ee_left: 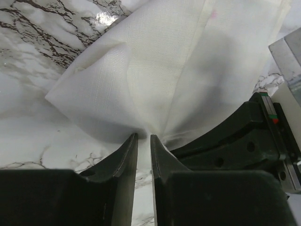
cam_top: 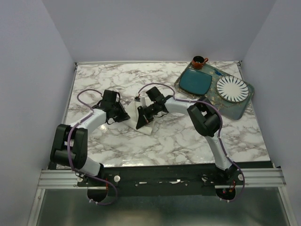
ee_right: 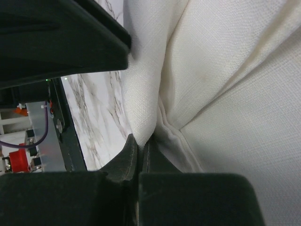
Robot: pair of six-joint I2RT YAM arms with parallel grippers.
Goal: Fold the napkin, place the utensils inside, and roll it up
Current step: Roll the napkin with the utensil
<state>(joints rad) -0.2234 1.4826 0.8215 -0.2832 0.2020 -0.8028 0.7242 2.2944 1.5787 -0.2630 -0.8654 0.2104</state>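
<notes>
Pinched tight in right gripper (ee_right: 140, 141): a seamed edge of the napkin (ee_right: 225, 94), jaws fully together on the cloth. Narrow slit between jaws of left gripper (ee_left: 143, 136), with a napkin fold funnelling right down to the tips; can't tell whether gripped or only touching. Plain cream-white woven cloth, no pattern, soft creases fanning out from both pinch points, faint pinkish speck near the top in left wrist view. Bunched and partly raised off the table (cam_top: 188, 141), one white corner down on the marble. Located well left of the tray (cam_top: 236, 112) in top view, about mid-table, with both wrists crowded over it and nearly touching each other. On the tray: teal plate (cam_top: 196, 81) and white ribbed plate (cam_top: 232, 88), brown cup (cam_top: 199, 61) at its far-left corner. Open marble from the cloth across to the tray, more of it nearer than the tray and far left of it. Walls close along the table edges.
</notes>
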